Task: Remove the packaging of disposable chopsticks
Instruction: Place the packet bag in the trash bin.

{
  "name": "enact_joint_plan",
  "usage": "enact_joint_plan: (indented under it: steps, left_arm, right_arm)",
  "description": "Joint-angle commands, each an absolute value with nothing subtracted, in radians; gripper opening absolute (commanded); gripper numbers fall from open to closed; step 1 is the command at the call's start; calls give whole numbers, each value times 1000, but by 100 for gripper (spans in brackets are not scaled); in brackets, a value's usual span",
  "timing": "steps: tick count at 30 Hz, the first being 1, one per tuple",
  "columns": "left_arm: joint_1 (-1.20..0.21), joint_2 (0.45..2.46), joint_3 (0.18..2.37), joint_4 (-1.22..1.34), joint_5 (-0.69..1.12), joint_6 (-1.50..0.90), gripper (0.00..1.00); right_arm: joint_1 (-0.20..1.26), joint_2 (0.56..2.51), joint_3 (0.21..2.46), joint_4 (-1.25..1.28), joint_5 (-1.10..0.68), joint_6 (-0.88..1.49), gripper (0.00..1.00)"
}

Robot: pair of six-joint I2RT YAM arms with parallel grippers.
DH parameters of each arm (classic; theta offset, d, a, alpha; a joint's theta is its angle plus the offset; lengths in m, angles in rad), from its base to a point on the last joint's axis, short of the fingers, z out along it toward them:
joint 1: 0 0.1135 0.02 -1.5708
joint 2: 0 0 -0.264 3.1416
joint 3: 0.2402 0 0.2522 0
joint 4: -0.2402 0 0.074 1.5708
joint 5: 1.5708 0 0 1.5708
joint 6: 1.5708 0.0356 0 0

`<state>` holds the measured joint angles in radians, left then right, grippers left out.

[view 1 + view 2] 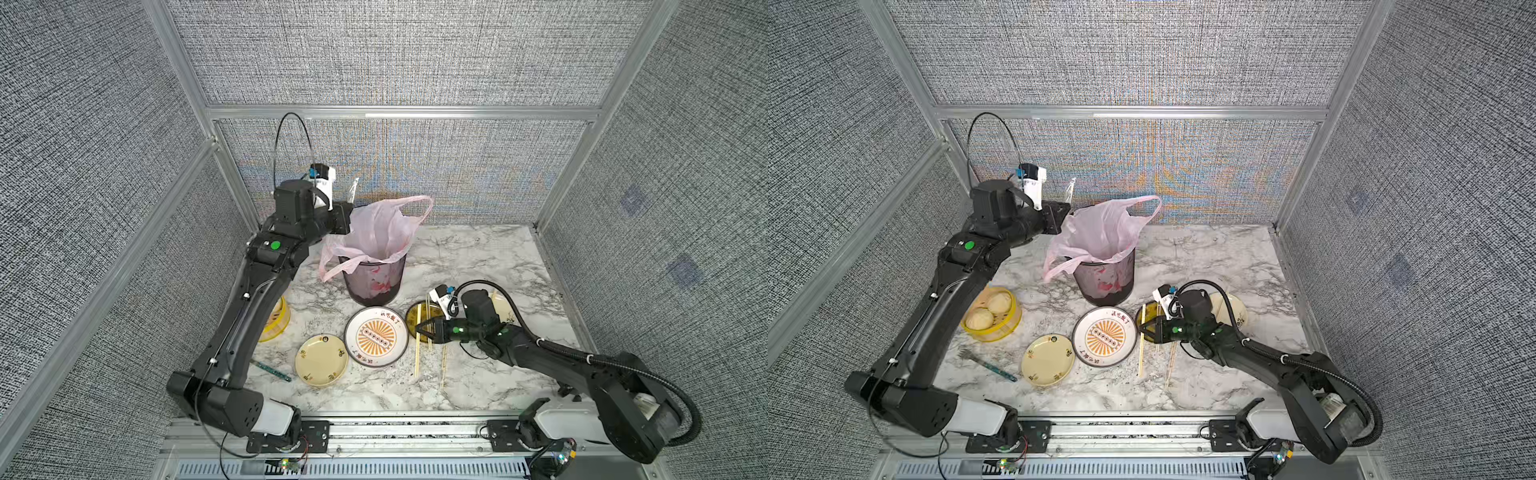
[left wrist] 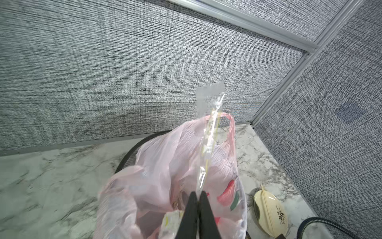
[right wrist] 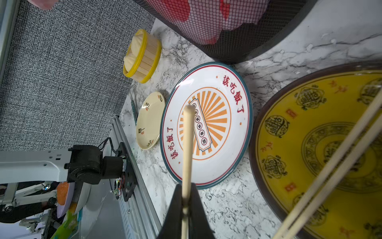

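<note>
My left gripper [image 2: 198, 194] is shut on the lower end of a clear packaging sleeve [image 2: 209, 142]. The sleeve stands up above the pink bag [image 2: 165, 165] that lines the bin; it shows in both top views [image 1: 353, 189] [image 1: 1070, 189]. My right gripper [image 3: 187, 187] is shut on pale wooden chopsticks [image 3: 187, 142], which jut forward over the white plate [image 3: 206, 87]. In a top view this gripper [image 1: 419, 328] hovers over the yellow plate [image 1: 412, 316]. Bare chopsticks [image 1: 420, 345] lie across that plate and more lie on the marble [image 1: 444, 363].
A black mesh bin [image 1: 374, 286] stands at the back middle. In front of it lie the white sunburst plate [image 1: 376, 337] and a small cream plate [image 1: 321, 360]. A yellow steamer with buns [image 1: 992, 313] and a fork [image 1: 988, 365] are on the left. A cream oval plate [image 2: 270, 213] carries another stick.
</note>
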<state>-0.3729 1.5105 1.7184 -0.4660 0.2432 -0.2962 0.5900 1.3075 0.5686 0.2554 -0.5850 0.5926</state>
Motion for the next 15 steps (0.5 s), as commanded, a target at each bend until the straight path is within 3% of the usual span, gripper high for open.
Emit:
enact_joint_plan:
  steps: [1, 4, 6, 9, 13, 15]
  left_arm:
    - [-404, 1618, 1772, -464, 294, -292, 8]
    - [-431, 1720, 1815, -524, 242, -267, 11]
    - [-465, 1779, 1894, -671, 103, -221, 18]
    - [-467, 1803, 1981, -797, 57, -204, 29]
    - [-470, 1746, 1977, -756, 50, -174, 62]
    - [-472, 1733, 1999, -803, 17, -169, 67]
  right_arm:
    - [592, 1296, 561, 262, -593, 594, 0]
    - [592, 1295, 561, 250, -588, 586, 0]
    - [592, 1297, 564, 242, -590, 581, 0]
    - [592, 1305, 567, 237, -589, 576, 0]
    - [592, 1325, 575, 249, -598, 582, 0]
    - [592, 1330, 573, 257, -601, 586, 0]
